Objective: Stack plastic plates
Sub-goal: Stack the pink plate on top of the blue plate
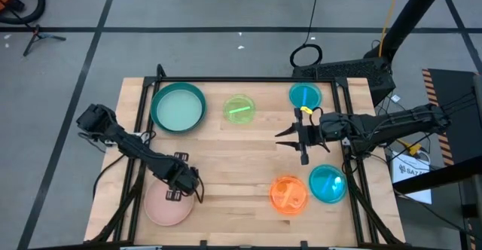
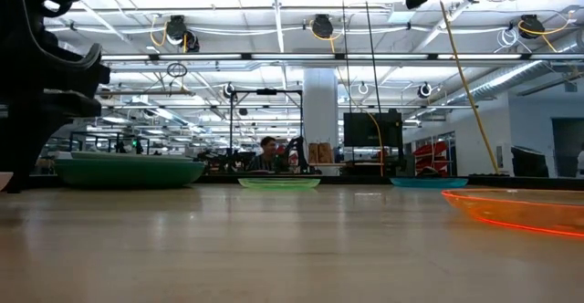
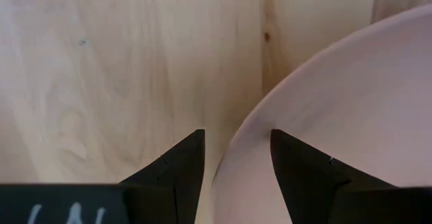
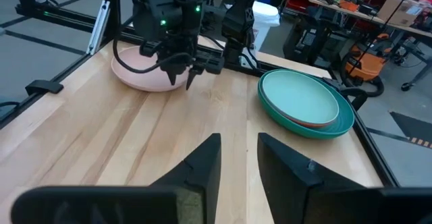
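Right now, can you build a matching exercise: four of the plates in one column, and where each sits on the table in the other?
Plates:
1. pink plate
2. lime plate
3. orange plate
4. mint plate

Places, as seen from above:
A. on top of the stack at the far left
B. near edge, beside a blue plate
C. far side, middle, alone
D. near left, rim between the left gripper fingers

Pairs: 1-D, 2-C, 3-B, 4-A

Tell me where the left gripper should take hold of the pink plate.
Grip the pink plate by its raised rim on the edge facing the table's middle. The left gripper already straddles that rim, one finger inside and one outside, so closing there likely pinches the thin wall.
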Robot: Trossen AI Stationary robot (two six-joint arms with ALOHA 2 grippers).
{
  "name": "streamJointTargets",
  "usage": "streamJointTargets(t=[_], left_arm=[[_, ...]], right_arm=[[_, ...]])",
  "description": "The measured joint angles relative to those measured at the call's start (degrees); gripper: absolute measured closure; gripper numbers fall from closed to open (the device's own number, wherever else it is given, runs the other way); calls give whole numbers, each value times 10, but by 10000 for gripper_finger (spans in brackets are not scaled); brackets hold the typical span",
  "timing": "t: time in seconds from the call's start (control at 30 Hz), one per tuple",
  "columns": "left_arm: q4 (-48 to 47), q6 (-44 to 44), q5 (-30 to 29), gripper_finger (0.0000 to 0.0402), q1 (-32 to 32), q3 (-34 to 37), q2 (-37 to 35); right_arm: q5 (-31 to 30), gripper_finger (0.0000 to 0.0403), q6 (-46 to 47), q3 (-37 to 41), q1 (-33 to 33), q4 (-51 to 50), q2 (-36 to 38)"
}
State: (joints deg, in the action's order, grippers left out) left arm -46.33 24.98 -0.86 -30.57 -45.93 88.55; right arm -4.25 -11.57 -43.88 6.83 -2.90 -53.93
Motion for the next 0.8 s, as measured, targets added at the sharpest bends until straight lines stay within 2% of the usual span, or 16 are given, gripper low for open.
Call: streamJointTargets(t=[0.1,0.2,0.53,0.67,0.8], left_arm=[[6,7,3,229,0,4,0],[6,8,2,249,0,4,0],[5,-9,9,384,0,2,-3],[-2,-11,7,388,0,-6,-10],[-6,-18,-23,389,5,-33,-34]], right_arm=[[0,313,0,0,0,0,0],[0,313,0,0,0,0,0],[-1,313,0,0,0,0,0],[-1,313,4,0,0,0,0],[-1,313,4,0,0,0,0]])
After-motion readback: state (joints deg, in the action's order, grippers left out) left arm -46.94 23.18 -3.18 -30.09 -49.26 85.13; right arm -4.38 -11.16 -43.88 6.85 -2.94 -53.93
